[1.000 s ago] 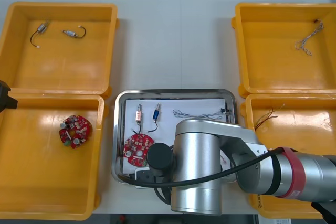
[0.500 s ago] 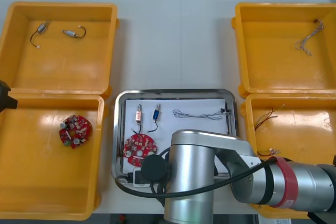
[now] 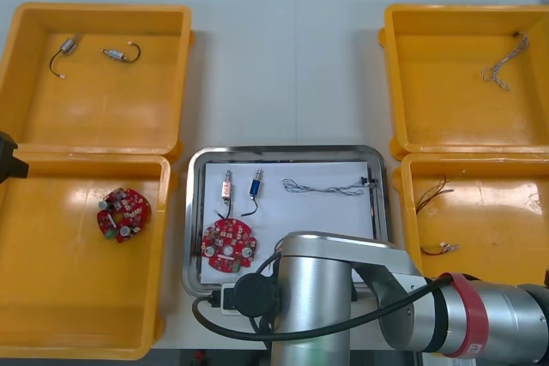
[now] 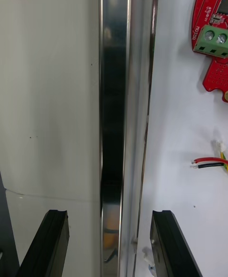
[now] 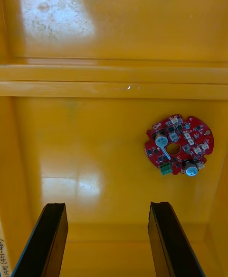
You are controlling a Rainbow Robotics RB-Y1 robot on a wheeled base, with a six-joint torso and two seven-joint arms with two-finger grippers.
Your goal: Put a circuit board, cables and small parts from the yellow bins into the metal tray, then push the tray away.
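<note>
Fingers (image 4: 47,246), right gripper (image 4: 109,215): set wide apart, holding nothing, astride the near rim of the metal tray (image 4: 114,92); one finger over the counter (image 4: 47,92), the other over the tray's white inside.

Metal tray: on the counter between the yellow bins (image 3: 412,126), its near edge under the right arm (image 3: 343,306).

Contents: one round red circuit board (image 3: 228,244); two small metal parts (image 3: 226,188) side by side beyond it; one thin cable (image 3: 326,188) stretched toward the right wall; red and yellow cable (image 4: 209,164), its end near the board.

Left gripper (image 5: 107,206): fingers wide apart, empty, above the near left bin (image 3: 51,315), which holds a second circuit board (image 3: 123,213).

Far left bin (image 3: 34,126): two small wired parts (image 3: 120,55).

Right bins: loose cables (image 3: 497,66).
</note>
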